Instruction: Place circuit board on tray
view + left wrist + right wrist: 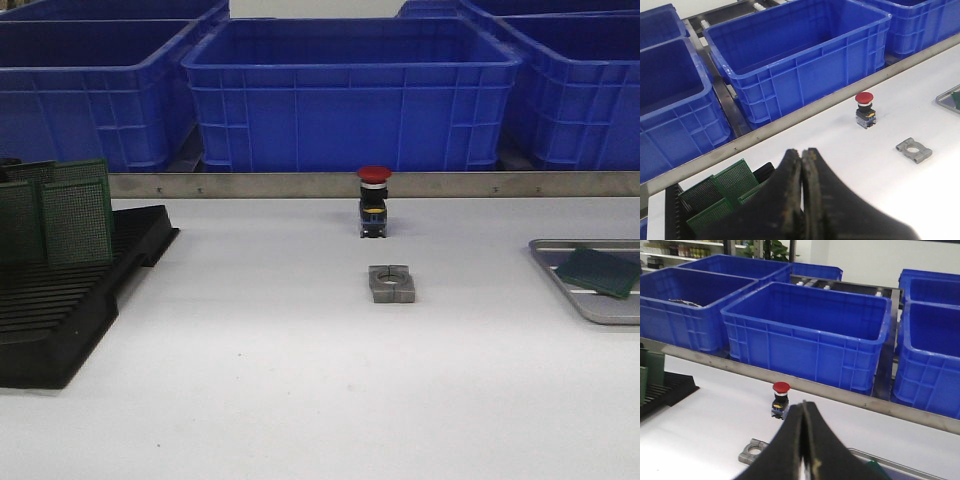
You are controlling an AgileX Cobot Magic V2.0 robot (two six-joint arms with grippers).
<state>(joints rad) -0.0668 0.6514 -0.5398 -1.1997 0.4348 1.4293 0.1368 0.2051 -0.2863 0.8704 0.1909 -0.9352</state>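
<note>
A green circuit board [598, 271] lies on the silver-grey metal tray [560, 264] at the table's right edge. Its corner [880, 470] and the tray's rim [905, 469] show in the right wrist view; the tray edge [945, 99] shows in the left wrist view. Several more green circuit boards [76, 220] stand upright in a black slotted rack [60, 310] at the left, also in the left wrist view [735, 180]. My left gripper [802, 152] is shut and empty above the rack's side. My right gripper [804, 404] is shut and empty near the tray. Neither gripper shows in the front view.
A red-capped push button [374, 200] stands mid-table near the back. A grey metal clamp block [391, 283] lies in front of it. Several blue plastic bins [350, 90] stand behind a metal rail [300, 184] along the table's back edge.
</note>
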